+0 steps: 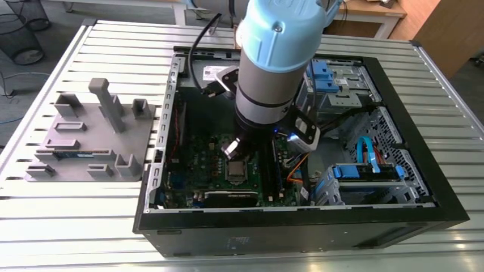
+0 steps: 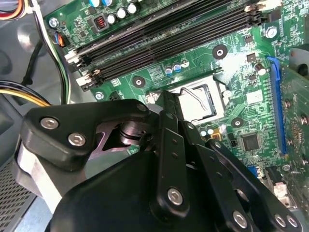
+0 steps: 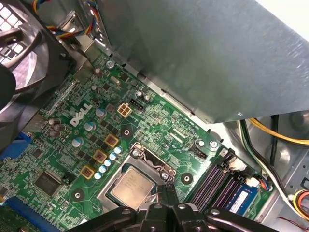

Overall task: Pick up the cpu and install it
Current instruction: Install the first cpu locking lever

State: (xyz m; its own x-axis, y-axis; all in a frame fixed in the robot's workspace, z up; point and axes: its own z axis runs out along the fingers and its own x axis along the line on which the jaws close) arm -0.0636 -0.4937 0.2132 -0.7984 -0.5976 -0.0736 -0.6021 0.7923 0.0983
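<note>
The pincer [image 3: 166, 193] hangs low inside the case [image 1: 423, 218], just above the motherboard [image 3: 63, 159]. The cpu [image 3: 131, 187] lies flat in its socket [image 3: 116, 169], right beside the fingertips and not gripped. The fingers [image 2: 169, 140] look drawn together with nothing between them.

arm [image 1: 276, 62] upright, pincer [image 1: 236, 150] lowered, closed

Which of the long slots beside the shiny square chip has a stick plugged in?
The one farthest from the cpu: in the first wrist view it holds a memory stick with a blue label. The dark slots nearer the cpu look empty.
</note>
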